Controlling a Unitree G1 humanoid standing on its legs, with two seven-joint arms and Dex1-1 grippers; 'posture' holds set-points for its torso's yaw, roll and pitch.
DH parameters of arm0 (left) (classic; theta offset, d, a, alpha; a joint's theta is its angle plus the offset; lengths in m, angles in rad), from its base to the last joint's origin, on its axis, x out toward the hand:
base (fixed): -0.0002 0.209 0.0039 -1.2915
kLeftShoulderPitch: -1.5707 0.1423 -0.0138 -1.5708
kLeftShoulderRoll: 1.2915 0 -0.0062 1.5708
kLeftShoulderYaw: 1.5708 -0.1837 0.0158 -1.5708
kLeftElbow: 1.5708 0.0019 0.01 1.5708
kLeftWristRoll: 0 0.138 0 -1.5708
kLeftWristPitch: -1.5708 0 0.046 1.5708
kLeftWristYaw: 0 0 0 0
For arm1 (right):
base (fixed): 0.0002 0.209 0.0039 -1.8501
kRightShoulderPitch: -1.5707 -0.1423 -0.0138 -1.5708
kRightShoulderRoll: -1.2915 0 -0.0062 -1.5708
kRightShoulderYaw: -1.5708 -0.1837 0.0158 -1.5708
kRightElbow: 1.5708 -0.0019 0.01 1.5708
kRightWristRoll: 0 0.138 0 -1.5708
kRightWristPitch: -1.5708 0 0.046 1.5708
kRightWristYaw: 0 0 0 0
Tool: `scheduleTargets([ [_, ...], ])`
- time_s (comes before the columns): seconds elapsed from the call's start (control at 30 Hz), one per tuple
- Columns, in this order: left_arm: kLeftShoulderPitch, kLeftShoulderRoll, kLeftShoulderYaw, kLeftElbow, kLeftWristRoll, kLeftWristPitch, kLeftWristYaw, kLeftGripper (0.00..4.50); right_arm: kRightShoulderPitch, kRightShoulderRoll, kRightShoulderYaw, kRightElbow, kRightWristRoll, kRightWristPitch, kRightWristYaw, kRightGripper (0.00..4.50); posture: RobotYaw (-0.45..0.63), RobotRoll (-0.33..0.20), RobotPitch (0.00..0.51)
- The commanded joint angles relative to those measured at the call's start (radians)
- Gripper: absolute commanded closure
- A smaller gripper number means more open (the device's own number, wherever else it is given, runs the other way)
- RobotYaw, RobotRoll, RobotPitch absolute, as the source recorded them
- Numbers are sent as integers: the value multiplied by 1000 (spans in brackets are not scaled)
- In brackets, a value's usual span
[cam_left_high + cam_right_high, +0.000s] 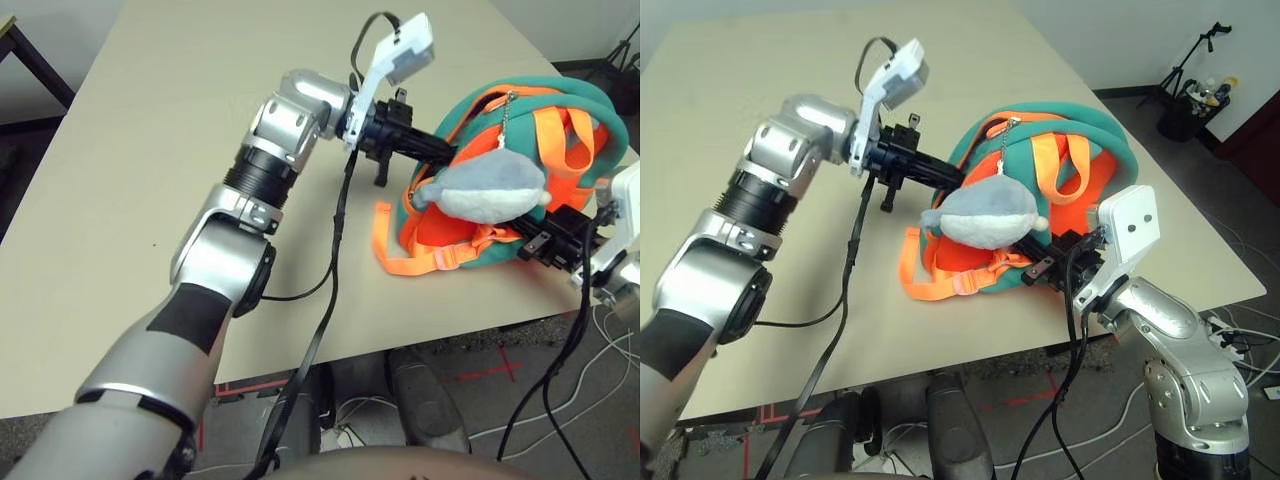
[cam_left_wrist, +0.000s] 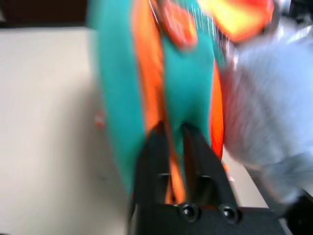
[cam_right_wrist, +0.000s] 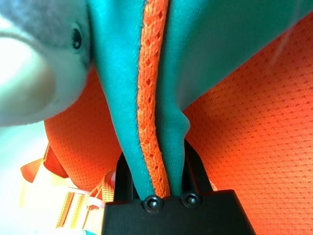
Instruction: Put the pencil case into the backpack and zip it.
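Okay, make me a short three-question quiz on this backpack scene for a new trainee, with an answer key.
1. True or false: the backpack lies on the table.
2. What does the right gripper pinch? A. an orange strap B. the teal fabric with the orange zipper strip C. the plush shark
3. Which soft thing lies on top of the backpack's front?

Key:
1. True.
2. B. In the right wrist view its fingers close on that fold.
3. The grey-white plush shark; the left gripper reaches in at the pack's left edge beside it.
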Motion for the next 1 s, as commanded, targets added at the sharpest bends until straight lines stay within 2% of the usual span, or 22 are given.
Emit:
scheduleTargets([
  [0.03,-18,53,16,-56,-29,67,-32,2239,-1,-1,20,5,3,2,7,4287,-181,0,182],
  [0.13,2,105,21,-163,-71,183,-44,1299,-7,-2,24,15,0,-1,13,4287,-166,0,183],
  [0.27,53,159,3,-385,-155,365,-39,10,-17,-2,31,33,-5,-7,25,4287,-146,0,184],
  [0.5,137,157,-30,-600,-208,443,57,0,-39,-1,42,61,-15,-16,37,4287,-136,0,182],
  [0.87,183,177,-148,-684,-157,334,113,0,-55,5,48,89,-30,-31,42,4287,-136,0,177],
  [1.0,194,162,-181,-682,-136,305,133,0,-57,10,49,90,-32,-32,40,4287,-140,0,176],
])
